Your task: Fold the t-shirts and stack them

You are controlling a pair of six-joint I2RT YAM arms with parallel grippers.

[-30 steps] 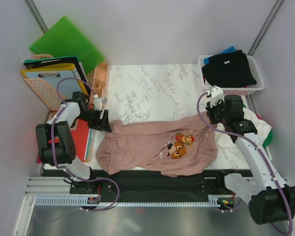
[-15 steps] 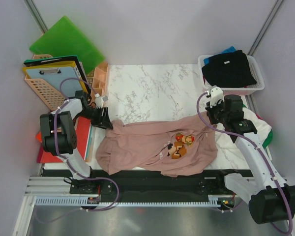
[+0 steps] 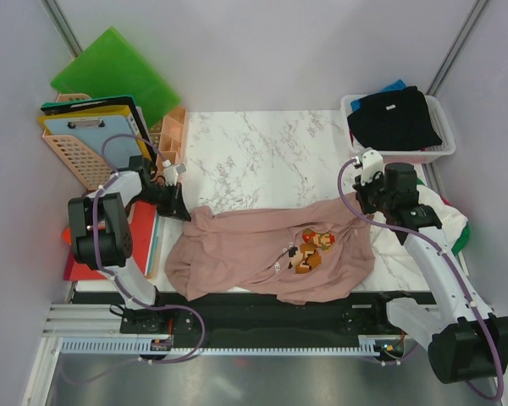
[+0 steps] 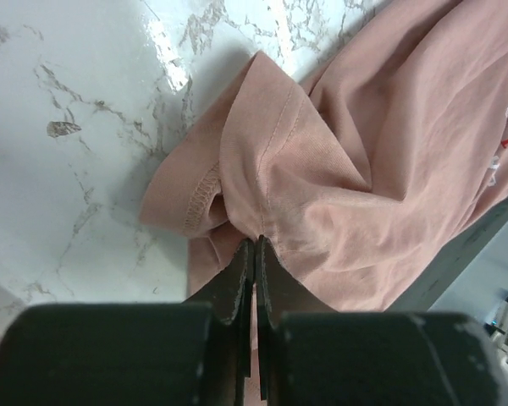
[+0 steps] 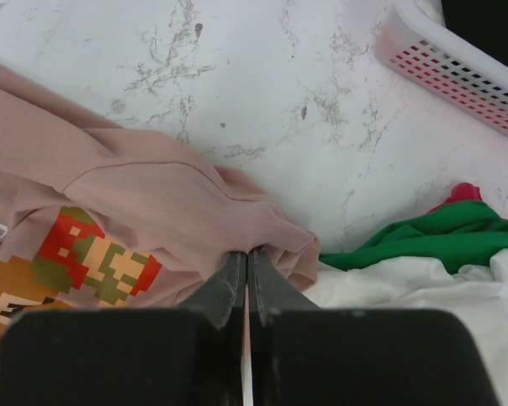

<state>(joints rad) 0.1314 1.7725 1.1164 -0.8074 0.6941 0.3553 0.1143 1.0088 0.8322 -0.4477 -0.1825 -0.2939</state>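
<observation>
A dusty pink t-shirt [image 3: 254, 249] with a pixel game-character print [image 3: 311, 249] lies crumpled across the near half of the marble table [image 3: 262, 152]. My left gripper [image 3: 183, 211] is shut on the shirt's left sleeve [image 4: 262, 161], pinching a fold of the cloth. My right gripper [image 3: 366, 211] is shut on the shirt's right edge [image 5: 254, 211]. A white t-shirt [image 5: 423, 292] and a green one [image 5: 440, 237] lie bunched beside the right gripper. A black t-shirt [image 3: 395, 117] over a blue one [image 3: 393, 86] fills the basket.
A white basket [image 3: 436, 150] stands at the back right. At the left are a peach crate [image 3: 72, 156] with clipboards, a green plastic folder [image 3: 114, 72], a red folder [image 3: 140, 228] under the left arm, and a small peach organiser [image 3: 171, 135].
The left gripper moved a little toward the shirt's left sleeve and closed on it. The right arm and the shirt stayed where they were.
</observation>
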